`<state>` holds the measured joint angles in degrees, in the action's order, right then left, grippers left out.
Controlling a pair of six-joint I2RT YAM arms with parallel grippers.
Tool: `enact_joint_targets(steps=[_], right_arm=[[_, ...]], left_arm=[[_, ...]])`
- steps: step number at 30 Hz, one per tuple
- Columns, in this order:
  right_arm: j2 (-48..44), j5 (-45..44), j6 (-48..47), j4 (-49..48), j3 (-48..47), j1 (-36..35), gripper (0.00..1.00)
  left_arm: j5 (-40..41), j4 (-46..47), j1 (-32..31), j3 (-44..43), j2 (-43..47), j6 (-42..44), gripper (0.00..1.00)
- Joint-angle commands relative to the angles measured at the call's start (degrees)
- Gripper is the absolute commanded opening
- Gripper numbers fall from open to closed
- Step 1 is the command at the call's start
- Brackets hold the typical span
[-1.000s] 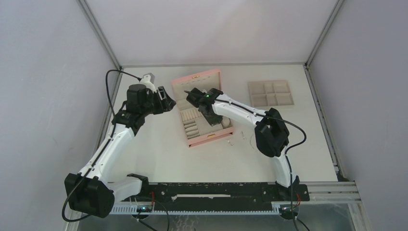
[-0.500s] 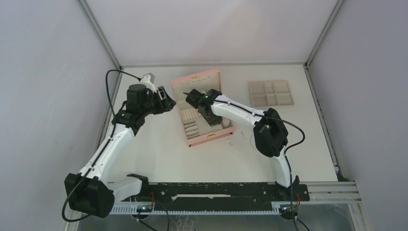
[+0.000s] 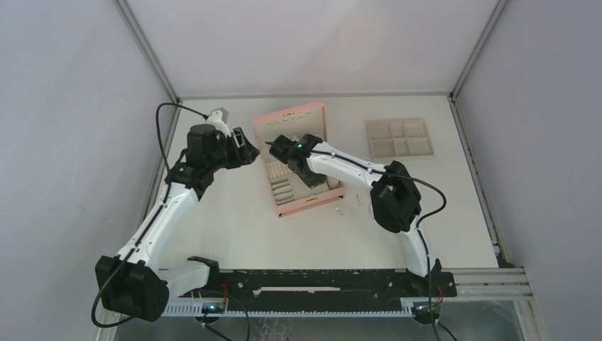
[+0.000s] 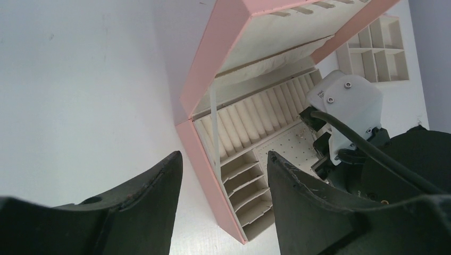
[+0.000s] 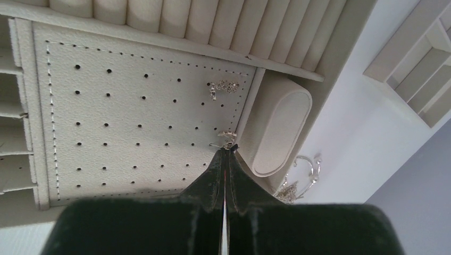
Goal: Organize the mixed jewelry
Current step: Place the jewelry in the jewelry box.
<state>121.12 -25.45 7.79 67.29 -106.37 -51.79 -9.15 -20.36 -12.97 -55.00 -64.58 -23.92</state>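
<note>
The pink box [image 3: 310, 205] lies open mid-table, lid up at the back. My right gripper [image 3: 304, 176] reaches down into it. In the right wrist view this gripper [image 5: 227, 146] is shut on a tiny silver earring [image 5: 227, 136], held just over the perforated beige pad [image 5: 122, 117]. A second silver earring [image 5: 224, 86] lies on that pad near its far corner. More of the mixed jewelry [image 5: 301, 177], looped silver pieces, rests on the table beside the box [image 3: 341, 209]. My left gripper [image 4: 223, 156] hovers open at the box's left wall [image 4: 205, 154], holding nothing.
A flat beige compartment tray [image 3: 400, 137] sits at the back right. Inside the box are ring rolls [image 4: 260, 114], small side compartments [image 4: 250, 183] and an oval cushion [image 5: 282, 125]. The enclosure's walls stand close on both sides.
The right arm's wrist has shifted slightly left over the box. The left arm has not moved.
</note>
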Motion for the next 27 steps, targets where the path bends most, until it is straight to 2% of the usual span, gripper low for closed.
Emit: enact_joint_targets(steps=[1, 27], right_arm=[[0.7, -0.3, -1.2, -1.1, -2.4, -1.8, 0.0], [1.6, -5.3, -5.2, -2.4, -1.6, -5.8, 0.0]], left_arm=[[0.2, 0.8, 0.4, -3.0, 1.0, 1.3, 0.64], [-0.7, 0.1, 0.8, -3.1, 1.2, 2.0, 0.65]])
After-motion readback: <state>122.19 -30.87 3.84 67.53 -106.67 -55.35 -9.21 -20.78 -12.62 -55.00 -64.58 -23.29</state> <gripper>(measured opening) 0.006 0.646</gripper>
